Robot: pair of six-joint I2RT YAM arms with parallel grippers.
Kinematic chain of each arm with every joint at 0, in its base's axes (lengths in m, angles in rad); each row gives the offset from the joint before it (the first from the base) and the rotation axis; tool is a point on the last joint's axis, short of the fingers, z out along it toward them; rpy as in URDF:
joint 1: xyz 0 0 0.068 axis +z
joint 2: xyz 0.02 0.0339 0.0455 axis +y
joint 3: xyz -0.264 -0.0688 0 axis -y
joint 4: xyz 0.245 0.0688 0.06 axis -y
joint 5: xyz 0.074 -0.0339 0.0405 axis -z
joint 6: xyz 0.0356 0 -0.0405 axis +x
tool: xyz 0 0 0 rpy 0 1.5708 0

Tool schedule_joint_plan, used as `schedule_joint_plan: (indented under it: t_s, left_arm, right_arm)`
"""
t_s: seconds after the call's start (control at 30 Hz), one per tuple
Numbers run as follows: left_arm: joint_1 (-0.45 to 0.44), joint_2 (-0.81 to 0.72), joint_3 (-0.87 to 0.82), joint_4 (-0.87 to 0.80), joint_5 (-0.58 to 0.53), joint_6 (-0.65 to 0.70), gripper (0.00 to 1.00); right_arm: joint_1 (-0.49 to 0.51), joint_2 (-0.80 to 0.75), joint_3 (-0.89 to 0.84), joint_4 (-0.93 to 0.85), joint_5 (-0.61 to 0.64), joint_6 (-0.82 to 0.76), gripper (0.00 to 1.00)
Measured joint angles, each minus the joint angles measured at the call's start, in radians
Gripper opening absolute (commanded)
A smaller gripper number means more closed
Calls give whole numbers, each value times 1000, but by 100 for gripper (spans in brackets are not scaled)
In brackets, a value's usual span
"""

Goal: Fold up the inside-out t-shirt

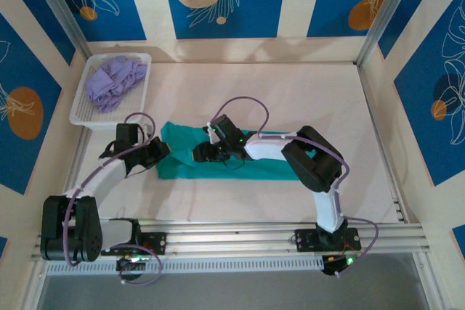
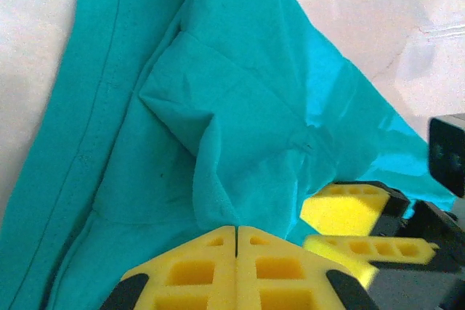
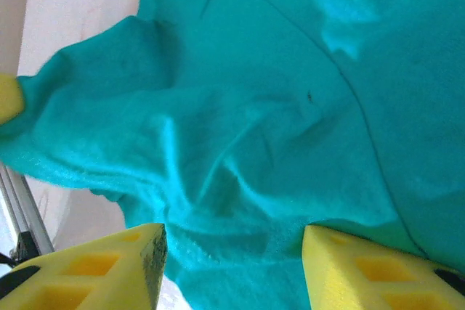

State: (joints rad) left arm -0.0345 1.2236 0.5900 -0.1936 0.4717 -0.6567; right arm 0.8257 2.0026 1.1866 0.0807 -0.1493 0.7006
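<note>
teal t-shirt [image 1: 182,159] lies bunched in a long strip mid-table, running 9 to 3 o'clock; left gripper [image 2: 236,231] clamped tight, apparently pinching a raised ridge of cloth at the strip's 9 o'clock end; right gripper [image 3: 232,252] gaping, jaws astride a wrinkled fold just toward 3 o'clock; judgement: right should bite deep on that fold, then both lift evenly to spread the cloth.
</note>
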Motion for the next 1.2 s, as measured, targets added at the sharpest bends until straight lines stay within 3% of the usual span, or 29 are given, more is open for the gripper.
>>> schedule_joint_plan:
  t_s: [0.2,0.4,0.5,0.6,0.87,1.07,1.2]
  left_arm:
    - [0,-5,0,8,1,0,0]
    - [0,-5,-2,21,5,0,0]
    - [0,-5,-9,27,9,-4,0]
    - [0,-5,-15,30,11,-12,0]
    - [0,-13,-16,31,18,-19,0]
    - [0,-13,-16,37,19,-19,0]
    - [0,-13,-16,38,19,-19,0]
  right_arm:
    - [13,18,41,-49,19,16,45]
    - [39,48,91,-92,48,6,18]
    - [45,48,91,-111,55,-2,13]
    - [48,47,91,-128,66,-23,16]
    - [138,5,74,-161,229,-235,43]
    - [261,16,129,-226,422,-401,47]
    - [287,39,170,-232,531,-457,47]
